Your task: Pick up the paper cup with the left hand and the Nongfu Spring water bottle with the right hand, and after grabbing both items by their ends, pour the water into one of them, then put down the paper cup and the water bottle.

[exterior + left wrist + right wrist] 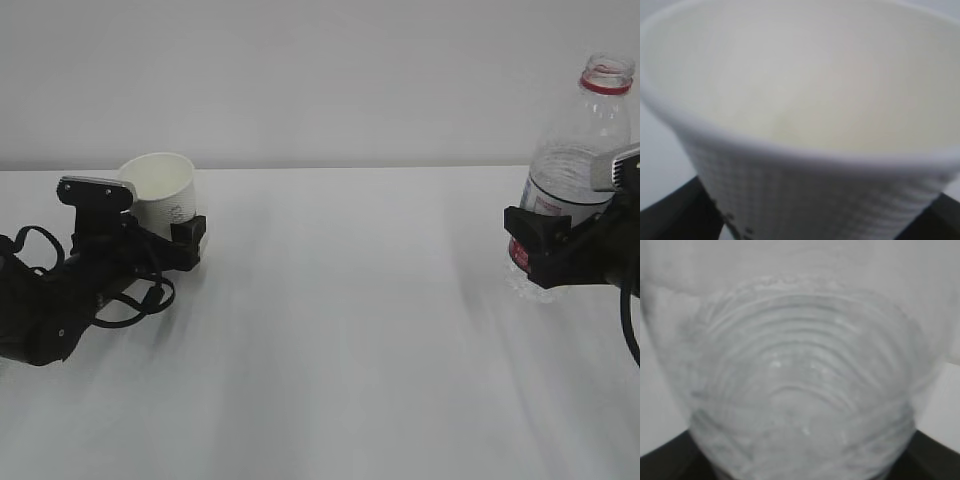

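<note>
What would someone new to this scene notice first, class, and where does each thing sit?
Probably the clear water bottle at the far right, uncapped with a red neck ring, held upright above the table with the right pincer around its lower body. Next, the white paper cup at the far left, tilted, between the left pincer's fingers. The white table stretches between them.

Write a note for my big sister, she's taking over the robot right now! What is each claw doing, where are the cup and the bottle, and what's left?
Left gripper: jaws stand around the small white tapered paper cup, low at the table's left; whether it is gripped, I cannot tell.
Right gripper: closed on the clear ribbed plastic water bottle with the red neck ring, upright, uncapped, at the far right.
Done: both arms are at their items.
Left: whether water has been poured is unclear; the cup's inside looks blurred. Make sure of the grip on the cup, check the water, then set both down.
</note>
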